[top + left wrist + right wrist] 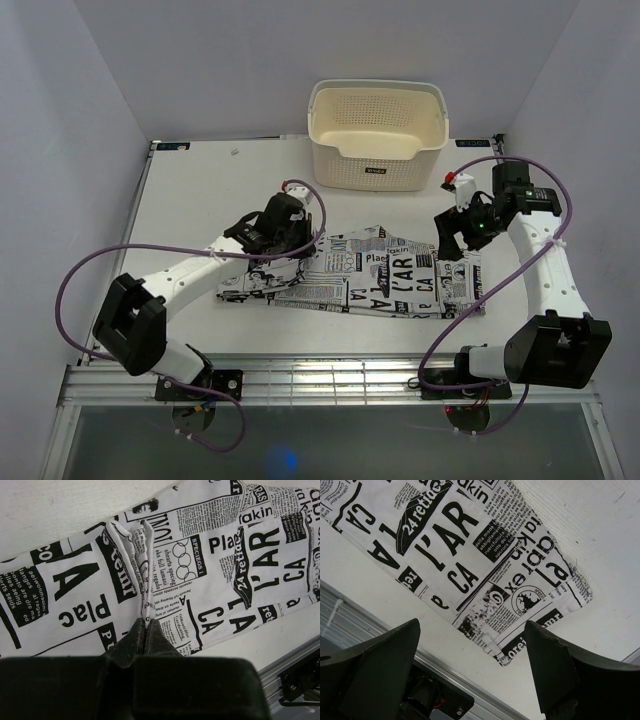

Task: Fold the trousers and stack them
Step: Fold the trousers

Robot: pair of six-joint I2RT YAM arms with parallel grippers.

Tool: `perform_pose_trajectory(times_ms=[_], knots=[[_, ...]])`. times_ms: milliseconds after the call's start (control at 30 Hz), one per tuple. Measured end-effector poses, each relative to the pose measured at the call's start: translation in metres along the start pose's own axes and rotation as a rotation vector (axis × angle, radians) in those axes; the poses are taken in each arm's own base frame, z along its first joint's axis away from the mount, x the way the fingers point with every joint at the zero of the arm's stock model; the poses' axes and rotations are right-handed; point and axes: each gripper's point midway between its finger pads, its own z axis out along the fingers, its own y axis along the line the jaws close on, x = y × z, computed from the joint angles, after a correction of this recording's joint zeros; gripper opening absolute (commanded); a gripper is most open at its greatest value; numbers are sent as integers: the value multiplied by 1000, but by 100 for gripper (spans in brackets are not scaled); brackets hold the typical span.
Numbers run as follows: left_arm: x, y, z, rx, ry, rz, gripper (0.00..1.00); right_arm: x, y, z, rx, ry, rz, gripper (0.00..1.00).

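The trousers (370, 275), white cloth with black newspaper print, lie flat across the middle of the table, folded lengthwise. My left gripper (280, 245) is above their left part. In the left wrist view it (145, 622) is shut, pinching a raised ridge of the trousers (210, 580). My right gripper (450, 238) hovers over their right end. In the right wrist view it (471, 625) is open wide and empty, above the corner of the trousers (485, 555) near the table's front edge.
A cream perforated basket (378, 140) stands at the back of the white table (190, 200), behind the trousers. A metal rail (330, 375) runs along the front edge and shows in the right wrist view (365, 625). Walls close in on both sides.
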Motion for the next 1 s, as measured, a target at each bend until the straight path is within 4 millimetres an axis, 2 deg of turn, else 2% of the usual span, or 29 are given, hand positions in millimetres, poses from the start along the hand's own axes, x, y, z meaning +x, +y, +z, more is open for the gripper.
perform_pose_trajectory(times_ms=[200,367,467,667,933,967,1000], knots=[[10,-7,21,-18,42,-21,0,1,-1,1,-2,5,2,90],[39,-11,43,-33,122,-15,0,1,-1,2,-4,8,4,90],[52,-17,49,-33,155,-2,0,1,-1,3,-5,10,5,90],[55,-25,54,-24,161,-10,0,2,-1,4,-7,12,7,90],[46,-42,54,1,132,-2,0,5,1,7,-22,22,14,90],[46,-43,55,1,130,-1,3,6,1,8,-24,25,16,90],[47,-43,58,-1,131,0,20,7,1,8,-24,25,16,90]])
